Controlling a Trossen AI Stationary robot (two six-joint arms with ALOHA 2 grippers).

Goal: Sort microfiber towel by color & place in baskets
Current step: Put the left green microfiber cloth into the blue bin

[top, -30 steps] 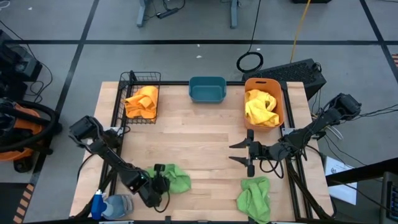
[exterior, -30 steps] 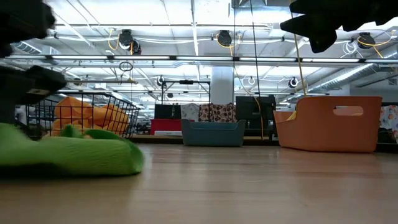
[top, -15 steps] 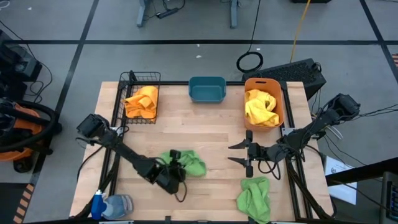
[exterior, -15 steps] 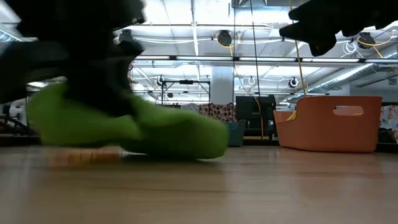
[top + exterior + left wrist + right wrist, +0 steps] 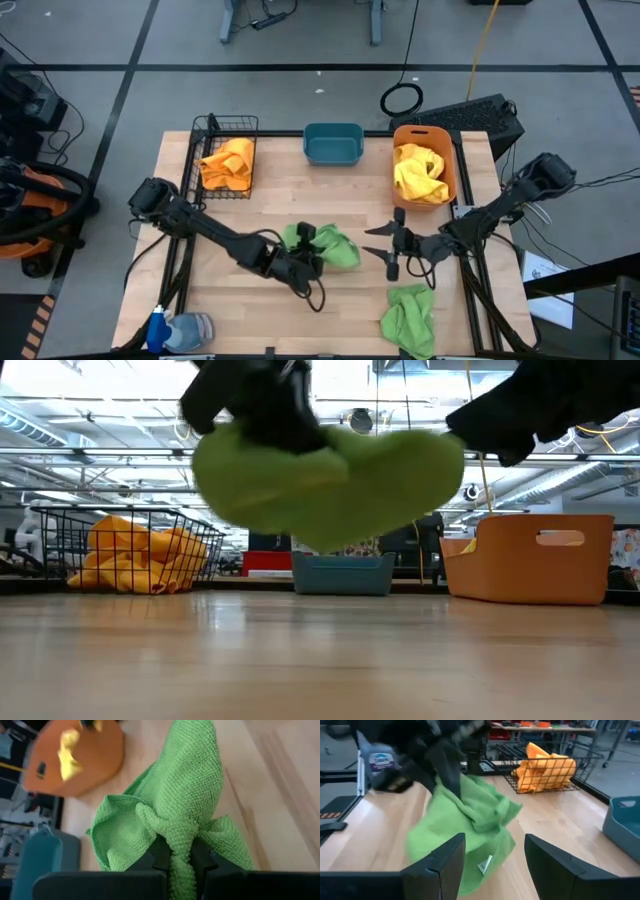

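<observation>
My left gripper [image 5: 306, 256] is over the middle of the table, shut on a green towel [image 5: 332, 247], which shows raised off the wood in the low view [image 5: 330, 480]. My right gripper [image 5: 386, 247] hovers open just right of it, touching nothing; its fingers frame that towel [image 5: 470, 820]. A second green towel [image 5: 408, 316] lies flat near the near edge. Along the far edge stand the black wire basket [image 5: 228, 155] with an orange towel, the teal tub [image 5: 333, 143], and the orange bin [image 5: 425, 165] with yellow towels. My left gripper pinches a bunched, gathered fold of the green towel [image 5: 179, 851] between its two fingers [image 5: 159, 854], several layers thick. The fingers come at a slant from the table's left side. The towel is lifted clear of the table and spreads out loose beyond the fingertips.
A spray bottle [image 5: 175, 330] lies at the near left corner. Bare wood stretches between the baskets and the grippers. The teal tub [image 5: 42, 862] shows in the left wrist view beside the towel, the orange bin [image 5: 75, 757] farther off.
My left gripper has carried the green towel from the near left corner toward the table's middle, rightward and up. The towel, first lying on the wood, now hangs clear of it. My right gripper has stayed open.
</observation>
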